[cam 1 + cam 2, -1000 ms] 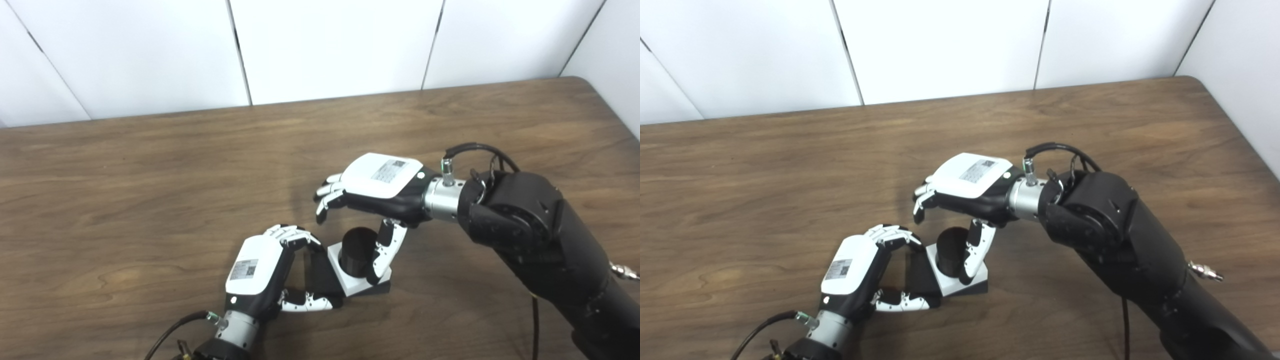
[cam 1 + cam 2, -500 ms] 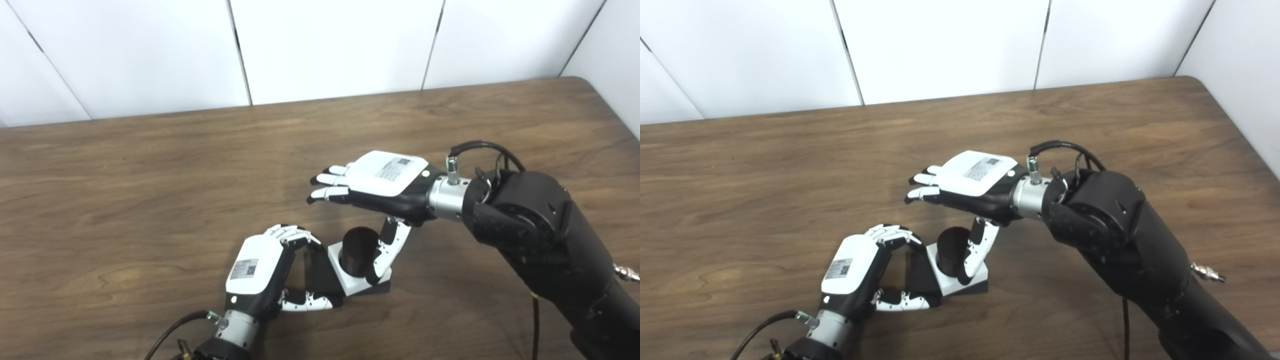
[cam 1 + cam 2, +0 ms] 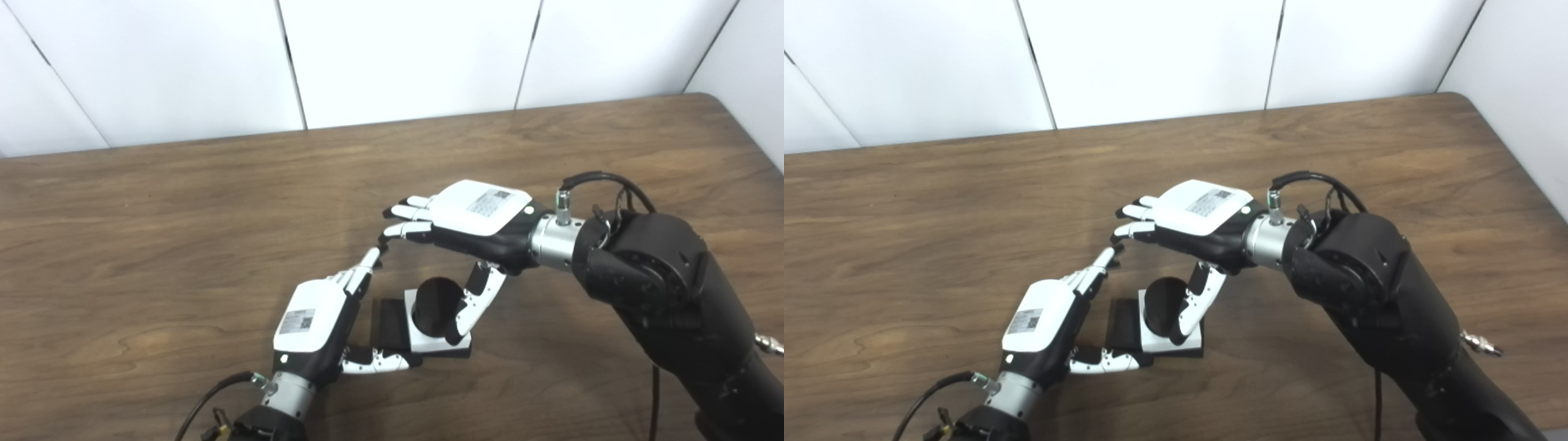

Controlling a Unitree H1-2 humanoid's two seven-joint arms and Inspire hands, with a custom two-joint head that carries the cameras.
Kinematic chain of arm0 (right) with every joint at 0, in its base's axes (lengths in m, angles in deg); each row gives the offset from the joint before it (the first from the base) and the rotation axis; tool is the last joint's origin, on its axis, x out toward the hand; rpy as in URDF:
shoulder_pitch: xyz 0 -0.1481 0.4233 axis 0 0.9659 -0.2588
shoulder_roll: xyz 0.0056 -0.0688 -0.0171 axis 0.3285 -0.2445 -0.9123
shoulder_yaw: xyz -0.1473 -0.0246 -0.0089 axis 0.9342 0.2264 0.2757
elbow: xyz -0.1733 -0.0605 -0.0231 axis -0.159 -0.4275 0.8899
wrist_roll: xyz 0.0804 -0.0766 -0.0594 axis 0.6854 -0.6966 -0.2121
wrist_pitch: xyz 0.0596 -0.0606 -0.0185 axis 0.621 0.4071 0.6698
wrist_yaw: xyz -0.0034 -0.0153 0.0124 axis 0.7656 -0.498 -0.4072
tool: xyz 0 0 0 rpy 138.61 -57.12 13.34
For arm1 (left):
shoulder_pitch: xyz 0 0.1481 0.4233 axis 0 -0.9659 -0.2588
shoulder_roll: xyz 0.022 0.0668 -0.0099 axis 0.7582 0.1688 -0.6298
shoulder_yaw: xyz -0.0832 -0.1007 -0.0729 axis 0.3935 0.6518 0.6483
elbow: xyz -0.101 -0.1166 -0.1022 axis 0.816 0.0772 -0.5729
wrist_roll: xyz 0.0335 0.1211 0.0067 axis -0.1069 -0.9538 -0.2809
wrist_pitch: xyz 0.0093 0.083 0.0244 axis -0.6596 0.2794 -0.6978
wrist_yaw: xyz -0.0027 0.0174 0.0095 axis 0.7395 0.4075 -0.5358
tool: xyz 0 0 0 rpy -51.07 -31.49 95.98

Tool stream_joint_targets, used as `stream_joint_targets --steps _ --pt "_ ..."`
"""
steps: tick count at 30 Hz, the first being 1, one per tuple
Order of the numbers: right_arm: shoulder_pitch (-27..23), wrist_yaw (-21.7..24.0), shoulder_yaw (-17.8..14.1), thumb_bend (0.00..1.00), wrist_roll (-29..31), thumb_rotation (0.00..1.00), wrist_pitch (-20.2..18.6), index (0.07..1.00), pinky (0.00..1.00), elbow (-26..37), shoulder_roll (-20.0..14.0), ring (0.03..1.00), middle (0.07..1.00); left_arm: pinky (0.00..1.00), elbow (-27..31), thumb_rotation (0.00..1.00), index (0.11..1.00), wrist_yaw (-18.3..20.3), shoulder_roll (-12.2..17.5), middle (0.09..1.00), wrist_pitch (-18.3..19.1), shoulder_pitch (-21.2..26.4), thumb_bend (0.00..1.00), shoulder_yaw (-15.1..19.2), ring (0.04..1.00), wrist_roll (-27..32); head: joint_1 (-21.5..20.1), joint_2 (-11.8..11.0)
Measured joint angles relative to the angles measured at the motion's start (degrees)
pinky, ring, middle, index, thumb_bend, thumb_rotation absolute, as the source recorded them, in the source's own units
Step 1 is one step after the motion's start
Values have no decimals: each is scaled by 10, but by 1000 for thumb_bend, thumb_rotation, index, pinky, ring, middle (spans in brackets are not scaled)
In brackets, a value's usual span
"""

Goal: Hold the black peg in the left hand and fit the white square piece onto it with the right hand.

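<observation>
The black peg [image 3: 436,297] is a short upright cylinder on a flat black base [image 3: 389,321], lying flat on the table. The white square piece [image 3: 429,344] sits around the peg on that base. My left hand [image 3: 315,318] is open just left of the base, fingers stretched up and to the right, thumb [image 3: 380,361] along the base's front edge. My right hand [image 3: 468,214] hovers open above and behind the peg, palm down. Its thumb [image 3: 471,303] hangs down against the peg's right side. Neither hand grips anything.
The wooden table [image 3: 184,214] stretches wide to the left and back, with a white panelled wall [image 3: 398,55] behind. The table's right edge [image 3: 759,141] runs close to my right arm. A cable [image 3: 208,398] trails from my left wrist.
My left hand's fingers have uncurled from the black base and now point outward. The peg assembly is still lying flat. My right hand's fingers straightened and it shifted slightly right.
</observation>
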Motion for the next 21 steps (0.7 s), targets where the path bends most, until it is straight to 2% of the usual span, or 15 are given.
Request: stream_joint_targets --steps 5,9,10,11,13,14,15,16,18,19,21 --pt "6 -13 -4 1000 3 478 2 946 923 -9 0 1000 1000 806 23 480 1000 30 3 994 13 -8 1000 4 932 32 0 1" --pt "8 -18 -19 1000 26 489 -7 969 927 -17 0 1000 1000 883 79 505 1000 107 22 1000 47 -15 1000 10 984 60 5 0" --pt "10 -18 -29 1000 38 501 -17 974 927 -18 0 1000 1000 877 94 502 1000 121 26 1000 57 -19 1000 16 989 78 8 -3" --pt "12 -19 -38 1000 51 524 -27 982 930 -18 1 1000 1000 823 105 516 1000 135 28 1000 64 -24 1000 27 986 101 8 -4" --pt "19 -21 -62 1000 82 556 -51 990 930 -19 1 1000 1000 775 121 531 1000 145 30 1000 76 -32 1000 50 972 146 8 -4" --pt "24 -23 -73 949 104 638 -68 995 902 -20 1 1000 1000 772 129 536 1000 144 29 1000 78 -40 1000 68 967 173 8 -4" --pt "30 -24 -86 875 122 741 -81 998 870 -20 0 1000 1000 814 134 526 1000 140 28 1000 78 -47 1000 84 979 196 9 -5" --pt "38 -28 -98 850 139 777 -95 999 858 -21 0 1000 1000 830 136 523 1000 136 27 1000 78 -54 1000 102 983 222 9 -5" --pt "60 -43 -123 721 165 937 -114 1000 872 -25 -3 1000 1000 916 138 474 990 111 17 981 73 -73 997 141 963 277 9 -5" --pt "73 -56 -134 698 176 968 -120 1000 878 -27 -4 1000 1000 926 138 468 986 95 6 975 64 -82 996 164 956 305 10 -6" --pt "100 -82 -152 648 192 995 -127 1000 890 -34 -5 998 1000 901 138 500 980 62 1 946 44 -85 908 197 928 351 8 -9"
